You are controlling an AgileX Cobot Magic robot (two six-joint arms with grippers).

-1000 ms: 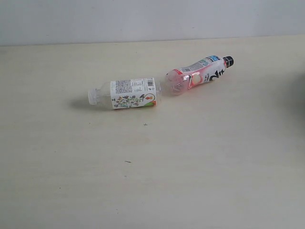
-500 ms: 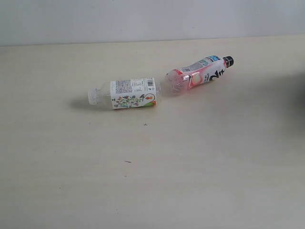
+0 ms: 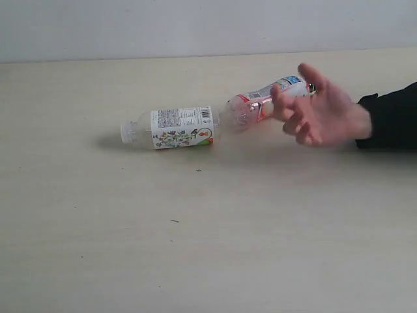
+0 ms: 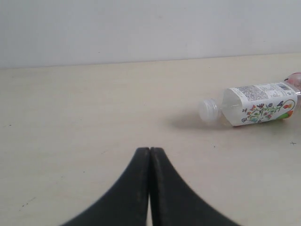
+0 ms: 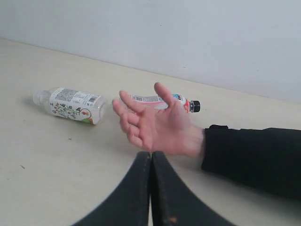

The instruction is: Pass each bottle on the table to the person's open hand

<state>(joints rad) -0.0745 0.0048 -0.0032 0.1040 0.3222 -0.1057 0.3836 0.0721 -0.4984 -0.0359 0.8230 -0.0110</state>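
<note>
Exterior view shows floral bottle (image 3: 172, 128) and pinkish bottle (image 3: 251, 107) lying on the surface (image 3: 195, 248), open hand (image 3: 319, 116) seemingly hovering nearby; left fingers (image 4: 134, 193) and right fingers (image 5: 136, 193) clench nothing.

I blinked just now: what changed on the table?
A person's open hand came in from the right and now hides part of the pink bottle. Nothing was grasped or released. It and the floral bottle lie where they were.
</note>
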